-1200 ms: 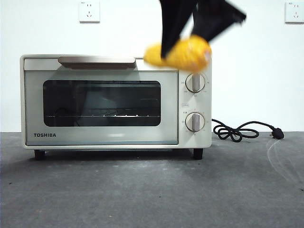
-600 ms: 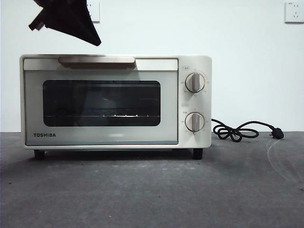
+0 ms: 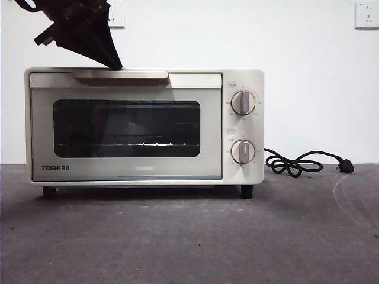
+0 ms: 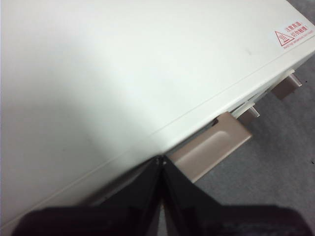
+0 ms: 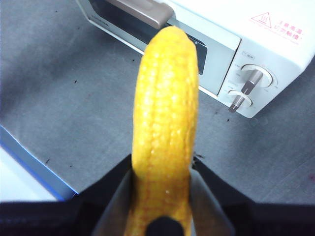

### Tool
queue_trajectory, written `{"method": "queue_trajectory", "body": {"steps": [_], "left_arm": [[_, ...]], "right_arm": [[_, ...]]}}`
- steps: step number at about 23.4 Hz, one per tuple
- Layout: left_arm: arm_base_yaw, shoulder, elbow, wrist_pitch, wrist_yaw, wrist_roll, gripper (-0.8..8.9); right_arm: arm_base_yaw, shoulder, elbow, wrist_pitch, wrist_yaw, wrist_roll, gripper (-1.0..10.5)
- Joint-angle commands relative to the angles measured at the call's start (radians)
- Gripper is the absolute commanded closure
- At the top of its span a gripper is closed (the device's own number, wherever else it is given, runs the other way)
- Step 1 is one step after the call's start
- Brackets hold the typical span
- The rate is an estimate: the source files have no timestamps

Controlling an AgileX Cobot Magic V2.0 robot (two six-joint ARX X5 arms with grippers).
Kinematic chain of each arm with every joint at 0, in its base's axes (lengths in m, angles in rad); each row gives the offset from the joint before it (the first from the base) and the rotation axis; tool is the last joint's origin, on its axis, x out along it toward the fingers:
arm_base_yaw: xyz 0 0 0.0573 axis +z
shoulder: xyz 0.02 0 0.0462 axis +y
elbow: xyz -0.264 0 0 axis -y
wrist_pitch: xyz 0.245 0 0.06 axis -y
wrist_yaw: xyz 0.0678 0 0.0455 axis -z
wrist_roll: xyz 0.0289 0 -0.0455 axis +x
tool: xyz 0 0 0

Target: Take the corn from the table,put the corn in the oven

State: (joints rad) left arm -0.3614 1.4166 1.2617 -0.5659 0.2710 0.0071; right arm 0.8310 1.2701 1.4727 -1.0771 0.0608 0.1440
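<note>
The cream-white oven (image 3: 142, 127) stands on the dark grey table (image 3: 189, 236) with its door closed. My left gripper (image 3: 114, 63) comes down from the upper left, jaws shut with nothing between them. Its tip is at the oven's top front edge, by the middle of the beige handle (image 3: 121, 75). In the left wrist view the left gripper (image 4: 160, 163) meets the oven top (image 4: 123, 73) just beside the handle (image 4: 211, 147). My right gripper (image 5: 162, 199) is shut on the yellow corn (image 5: 166, 118), high over the table in front of the oven (image 5: 221, 39). It is out of the front view.
A black power cord (image 3: 296, 163) with its plug lies on the table right of the oven. Two knobs (image 3: 243, 102) sit on the oven's right panel. Wall sockets (image 3: 111, 13) are behind. The right wrist view shows a blue-edged table border (image 5: 29, 169).
The gripper with the corn rose out of the front view. The left gripper entered at the top left and dropped until its tip reached the handle's level.
</note>
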Motion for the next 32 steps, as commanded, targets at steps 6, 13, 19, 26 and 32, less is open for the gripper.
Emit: {"method": "queue_trajectory", "body": {"steps": [6,13,19,26,32], "left_arm": [[-0.006,0.011,0.000,-0.049,-0.003,0.005,8.19],[-0.006,0.018,0.000,-0.130,-0.003,0.020,8.19],[-0.027,0.018,0.000,-0.232,-0.003,0.021,8.19],[-0.084,0.016,0.000,-0.314,-0.003,0.021,8.19],[-0.155,0.010,0.000,-0.365,-0.003,0.023,8.19]], "right_arm": [[0.001,0.001,0.004,0.006,0.003,-0.015,9.6],[0.001,0.001,0.004,0.006,0.003,-0.018,9.6],[0.001,0.001,0.004,0.007,0.008,-0.026,9.6],[0.001,0.001,0.004,0.008,0.007,-0.026,9.6],[0.001,0.001,0.004,0.007,0.007,-0.026,9.6]]}}
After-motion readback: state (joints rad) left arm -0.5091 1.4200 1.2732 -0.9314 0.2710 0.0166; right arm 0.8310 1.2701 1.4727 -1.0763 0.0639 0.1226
